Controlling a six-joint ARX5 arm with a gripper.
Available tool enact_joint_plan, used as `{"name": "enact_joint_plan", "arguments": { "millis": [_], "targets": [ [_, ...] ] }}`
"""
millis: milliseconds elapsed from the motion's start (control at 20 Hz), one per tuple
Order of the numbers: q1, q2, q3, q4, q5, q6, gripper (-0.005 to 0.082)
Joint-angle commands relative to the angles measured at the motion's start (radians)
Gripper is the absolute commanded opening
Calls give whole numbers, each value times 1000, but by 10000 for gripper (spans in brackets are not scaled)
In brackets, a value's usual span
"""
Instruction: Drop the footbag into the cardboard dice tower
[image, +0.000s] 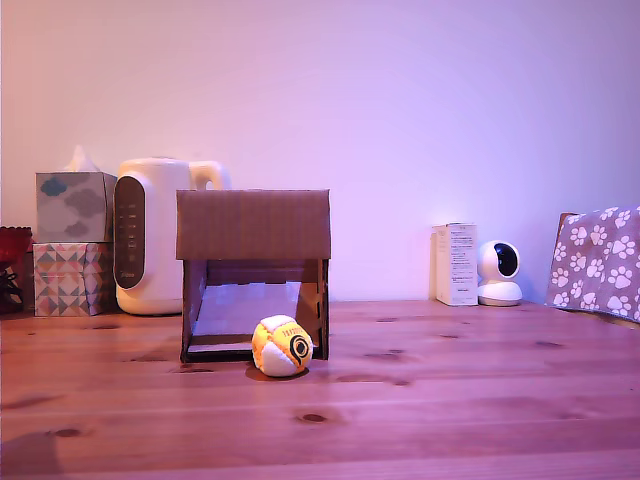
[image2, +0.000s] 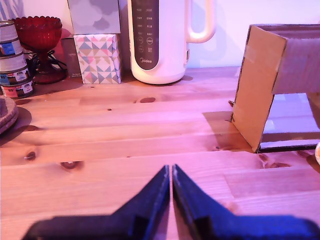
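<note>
Wooden table (image: 480, 400): footbag (image: 281, 346) rests at the cardboard dice tower (image: 253, 225) mouth, off beside the gripper (image2: 171, 170), whose fingers are pressed together, empty.

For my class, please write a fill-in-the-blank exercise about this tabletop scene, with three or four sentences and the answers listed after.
1. The footbag lies on the wooden ____, just in front of the cardboard dice tower.
2. The gripper holds nothing, and its jaws are ____.
3. In the exterior view, the cream kettle stands to the tower's ____.
4. The two tissue boxes are ____ one on the other.

Answers: table; shut; left; stacked
</note>
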Motion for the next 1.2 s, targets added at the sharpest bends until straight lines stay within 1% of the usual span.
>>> {"name": "enact_joint_plan", "arguments": {
  "millis": [0, 300, 400, 450, 550, 600, 700, 800, 900, 950, 1050, 1150],
  "targets": [
    [3, -10, -20, -10, -6, -40, -21],
    [3, -10, -19, -5, -2, -44, -20],
    [3, -10, -2, 29, 17, -87, -20],
    [3, -10, 19, 43, 40, -99, -20],
    [2, -10, 77, 39, 73, -144, -20],
    [2, -10, 110, 36, 103, -150, -20],
    [2, 9, 174, 32, 157, -184, -20],
    [2, 62, 243, -2, 212, -183, -20],
    [0, 143, 300, -13, 293, -174, -20],
    [-6, 190, 322, -9, 324, -167, -20],
    [-28, 278, 351, 0, 367, -158, -20],
    [-68, 360, 355, 21, 392, -151, -20]
  ]
}}
